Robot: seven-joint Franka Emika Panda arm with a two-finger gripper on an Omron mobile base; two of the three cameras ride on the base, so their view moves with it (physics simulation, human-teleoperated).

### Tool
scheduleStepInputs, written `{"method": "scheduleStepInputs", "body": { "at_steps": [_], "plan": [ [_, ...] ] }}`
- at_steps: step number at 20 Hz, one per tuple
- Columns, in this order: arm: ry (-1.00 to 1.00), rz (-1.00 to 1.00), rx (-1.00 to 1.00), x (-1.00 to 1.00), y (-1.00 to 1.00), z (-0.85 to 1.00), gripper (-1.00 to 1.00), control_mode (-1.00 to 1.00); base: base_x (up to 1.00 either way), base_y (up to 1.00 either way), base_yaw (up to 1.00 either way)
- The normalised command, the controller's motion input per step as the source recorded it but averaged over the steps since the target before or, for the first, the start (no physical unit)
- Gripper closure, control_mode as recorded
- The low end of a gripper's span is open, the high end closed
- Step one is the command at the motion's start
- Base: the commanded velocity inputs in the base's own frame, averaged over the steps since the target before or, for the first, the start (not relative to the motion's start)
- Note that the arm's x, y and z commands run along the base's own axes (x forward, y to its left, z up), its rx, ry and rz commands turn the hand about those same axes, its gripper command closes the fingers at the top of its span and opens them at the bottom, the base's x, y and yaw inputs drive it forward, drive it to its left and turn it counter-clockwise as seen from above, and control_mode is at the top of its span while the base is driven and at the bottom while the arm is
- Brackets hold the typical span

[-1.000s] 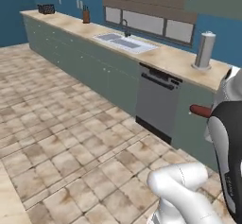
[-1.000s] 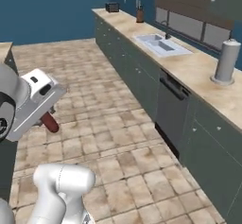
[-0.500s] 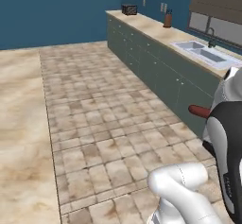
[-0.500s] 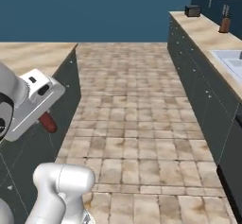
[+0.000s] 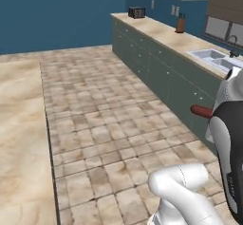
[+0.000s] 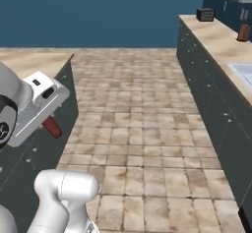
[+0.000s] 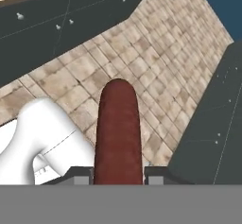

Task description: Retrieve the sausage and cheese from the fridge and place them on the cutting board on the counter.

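end effector [image 7: 118, 175]: clamped on sausage [image 7: 118, 128] | axis: sausage sticks straight out past fingertips | tabletop [image 5: 166, 36]: upper left | board: unseen

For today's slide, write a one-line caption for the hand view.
Gripper shut on the sausage, carried above the tiled floor.

Dark red-brown sausage [image 7: 118, 131] — clamped between the tool [image 7: 118, 175] tips.

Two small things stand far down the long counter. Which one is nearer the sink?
The slim brown one, which stands upright beside the wall and closer to the sink. The dark boxy one sits farther off, at the counter's far end.
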Motion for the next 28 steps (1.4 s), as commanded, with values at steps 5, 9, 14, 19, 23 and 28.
{"method": "scheduleStepInputs", "body": {
  "at_steps": [5, 9, 14, 19, 23, 28],
  "plan": [
    [0.00, 0.00, 0.00, 0.00, 0.00, 0.00, 1.00, 1.00, 1.00, -0.02, 0.00],
    [0.00, 0.00, 0.00, 0.00, 0.00, 0.00, 1.00, 1.00, 1.00, 0.00, 0.00],
    [0.00, 0.00, 0.00, 0.00, 0.00, 0.00, 1.00, 1.00, 1.00, 0.16, 0.00],
    [0.00, 0.00, 0.00, 0.00, 0.00, 0.00, 1.00, 1.00, 1.00, 0.37, 0.03],
    [0.00, 0.00, 0.00, 0.00, 0.00, 0.00, 1.00, 1.00, 1.00, 0.49, 0.09],
    [0.00, 0.00, 0.00, 0.00, 0.00, 0.00, 1.00, 1.00, 1.00, 0.39, 0.03]
  ]
}}
